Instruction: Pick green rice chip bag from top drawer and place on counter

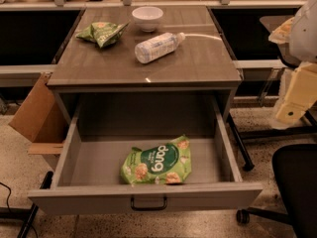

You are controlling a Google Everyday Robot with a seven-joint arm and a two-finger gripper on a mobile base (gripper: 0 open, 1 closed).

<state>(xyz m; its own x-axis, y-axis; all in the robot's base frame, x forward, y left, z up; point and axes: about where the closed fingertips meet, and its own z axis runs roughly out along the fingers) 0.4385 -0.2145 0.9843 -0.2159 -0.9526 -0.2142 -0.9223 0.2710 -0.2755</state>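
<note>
Two green bags are in view, one on the counter (198, 66) and one in the top drawer (89, 200).

At the far left, one brown cardboard box (30, 108) leans on the floor beside the cabinet. On the counter's far left part lies one small, crumpled light-green bag (102, 32). To its right, at the far edge, stands one white bowl (147, 18), upright. Just right of and nearer than the bowl, one clear plastic bottle (158, 46) lies on its side, its cap pointing right and away. That makes three things on the counter, each apart from the others.

Below the counter, the single top drawer stands pulled out toward the near side, with one small dark handle (148, 208) at the middle of its front. Inside, the green rice chip bag (157, 164) lies flat on the drawer floor, close to the front wall and a little right of centre, its white "dang" lettering upside down as seen here. It is the only thing in the drawer.

At the right edge, the cream-coloured gripper (290, 110) hangs in the air, level with the drawer's far end and well apart from the bag and from the counter. It is open; it holds nothing visible. One black chair (297, 182) sits at the near right.
</note>
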